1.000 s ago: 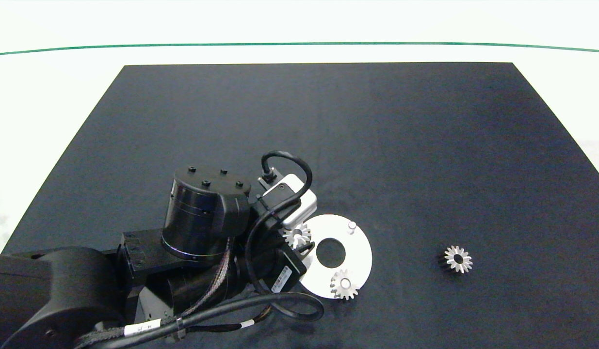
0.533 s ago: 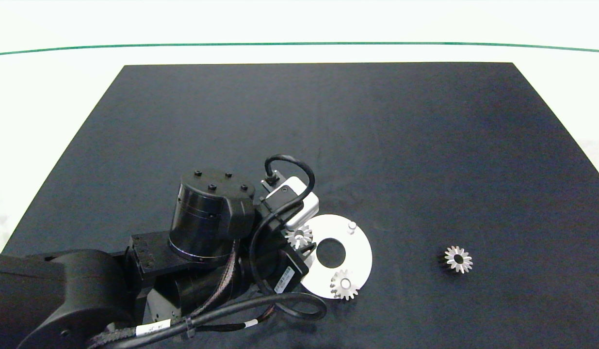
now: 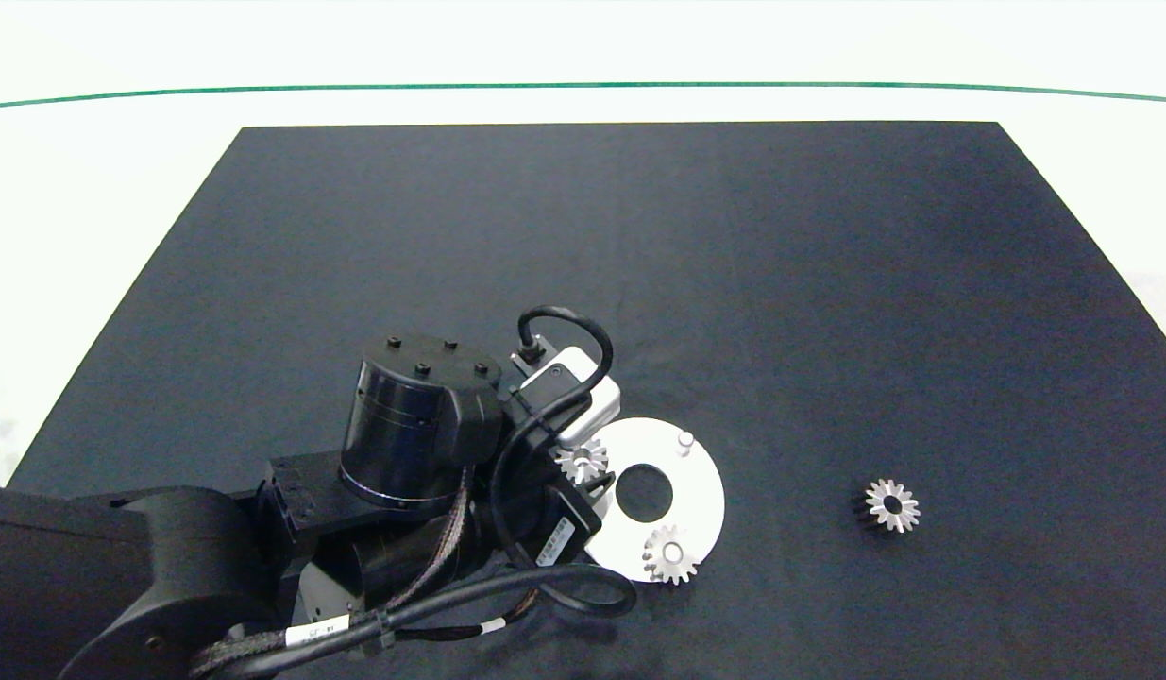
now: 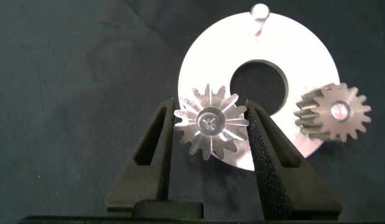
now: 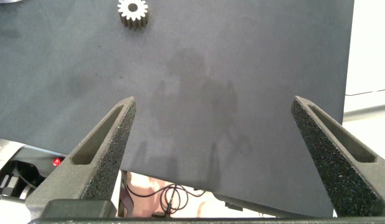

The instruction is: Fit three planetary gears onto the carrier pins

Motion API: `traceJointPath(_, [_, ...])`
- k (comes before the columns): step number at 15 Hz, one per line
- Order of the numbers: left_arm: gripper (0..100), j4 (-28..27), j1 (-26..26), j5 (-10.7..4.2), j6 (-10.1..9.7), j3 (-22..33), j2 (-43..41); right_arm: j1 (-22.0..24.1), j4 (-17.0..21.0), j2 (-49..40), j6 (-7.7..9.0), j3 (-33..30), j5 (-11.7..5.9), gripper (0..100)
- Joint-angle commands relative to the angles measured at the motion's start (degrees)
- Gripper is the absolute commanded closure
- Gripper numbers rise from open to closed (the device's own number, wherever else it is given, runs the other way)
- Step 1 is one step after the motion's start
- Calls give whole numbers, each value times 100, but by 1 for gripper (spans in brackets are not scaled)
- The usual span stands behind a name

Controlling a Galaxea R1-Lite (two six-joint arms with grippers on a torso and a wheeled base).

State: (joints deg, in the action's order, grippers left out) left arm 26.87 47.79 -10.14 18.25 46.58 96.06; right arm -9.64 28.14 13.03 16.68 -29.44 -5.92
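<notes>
A white disc lies on the black mat with its carrier pins around the central hole. One planetary gear sits on the near pin, and the far pin is bare. My left gripper is shut on a second gear at the disc's left edge, a pale spot showing in its bore. The pin beneath it is hidden. A third gear lies loose on the mat to the right, also seen in the right wrist view. My right gripper hangs open over the mat.
The black mat covers the table, with a white surface and a green line beyond it. My left arm and its cables fill the near left. The mat's edge passes under the right gripper.
The left arm's wrist housing has shifted slightly right and nearer. The held gear stays at the disc's left edge. The other gears have not moved.
</notes>
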Motion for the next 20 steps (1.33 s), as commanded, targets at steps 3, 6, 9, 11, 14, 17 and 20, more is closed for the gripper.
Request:
traceJointPath(3, [100,152,-15,-5,12,-167,53,-3,16,6,11,0,-5,0])
traceJointPath(6, [100,301,-50,-5,12,-184,88,-3,8,6,11,0,-5,0])
traceJointPath(9, [100,310,-59,-5,12,-184,123,-3,16,6,11,0,-5,0])
traceJointPath(11, [100,310,-59,-5,12,-211,132,-3,16,6,11,0,-5,0])
traceJointPath(14, [100,319,-41,-5,12,-220,123,-3,16,15,11,0,-5,0])
traceJointPath(17, [100,319,-41,-5,12,-184,132,-3,16,6,11,0,-5,0])
traceJointPath(20, [100,328,-33,-5,12,-193,176,-3,16,15,11,0,-5,0])
